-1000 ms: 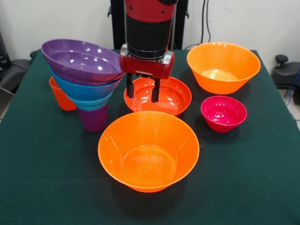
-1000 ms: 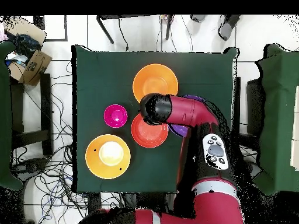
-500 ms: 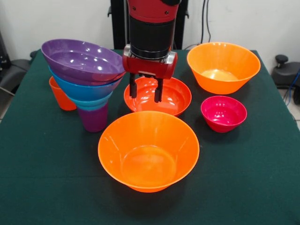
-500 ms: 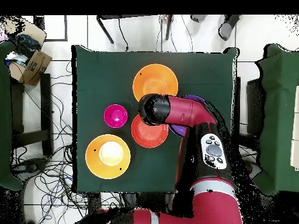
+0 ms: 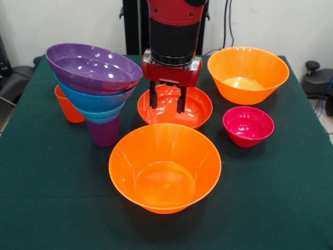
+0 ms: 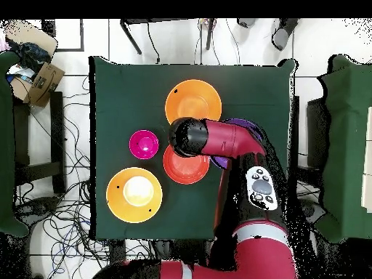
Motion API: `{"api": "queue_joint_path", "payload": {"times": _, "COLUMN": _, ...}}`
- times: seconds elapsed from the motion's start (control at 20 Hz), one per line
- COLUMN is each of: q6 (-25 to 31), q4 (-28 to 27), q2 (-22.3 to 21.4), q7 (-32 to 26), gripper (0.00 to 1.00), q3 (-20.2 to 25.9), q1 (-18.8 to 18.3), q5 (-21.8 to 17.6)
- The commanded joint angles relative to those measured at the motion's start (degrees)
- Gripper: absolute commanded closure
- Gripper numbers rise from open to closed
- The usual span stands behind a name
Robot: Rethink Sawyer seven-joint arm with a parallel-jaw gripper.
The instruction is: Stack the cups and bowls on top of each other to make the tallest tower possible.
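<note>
The tower stands at the left: a purple tumbler [image 5: 104,133] with a teal bowl [image 5: 102,115], a blue bowl [image 5: 93,100] and a tilted purple bowl [image 5: 89,66] nested above it. My gripper [image 5: 167,104] is open and empty. It hangs just above the shallow red-orange bowl [image 5: 193,109], right of the tower. A large orange bowl [image 5: 165,166] sits in front of it, and another large orange bowl [image 5: 247,74] sits at the back right. A small magenta bowl [image 5: 248,126] is at the right. An orange cup [image 5: 66,107] stands behind the tower. The green cup is out of view.
The green table cloth [image 5: 52,177] covers the whole table. In the overhead view the arm [image 6: 218,138] covers the tower, with only a purple rim [image 6: 245,123] showing. Both orange bowls [image 6: 192,102] [image 6: 134,195], the magenta bowl [image 6: 144,144] and the red-orange bowl [image 6: 182,167] show there.
My gripper has shifted a little to the right in the front view, away from the tower, still open over the red-orange bowl. The bowls and cups have not moved.
</note>
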Motion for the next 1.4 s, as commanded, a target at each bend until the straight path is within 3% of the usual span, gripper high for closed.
{"api": "queue_joint_path", "payload": {"times": 0.05, "q6": -2.65, "q4": 4.00, "q2": 1.65, "q7": 7.91, "gripper": 0.00, "q3": 4.11, "q1": 2.54, "q5": 1.43}}
{"api": "queue_joint_path", "payload": {"times": 0.45, "q6": -2.89, "q4": 2.68, "q2": 2.99, "q7": 11.82, "gripper": 0.00, "q3": 3.25, "q1": 5.18, "q5": 4.51}}
{"api": "queue_joint_path", "payload": {"times": 0.9, "q6": -0.26, "q4": -6.00, "q2": 7.72, "q7": 16.68, "gripper": 0.00, "q3": -1.86, "q1": 11.70, "q5": 8.70}}
{"api": "queue_joint_path", "payload": {"times": 1.4, "q6": -1.69, "q4": -9.76, "q2": 10.97, "q7": 17.86, "gripper": 0.00, "q3": -2.92, "q1": 12.64, "q5": 9.21}}
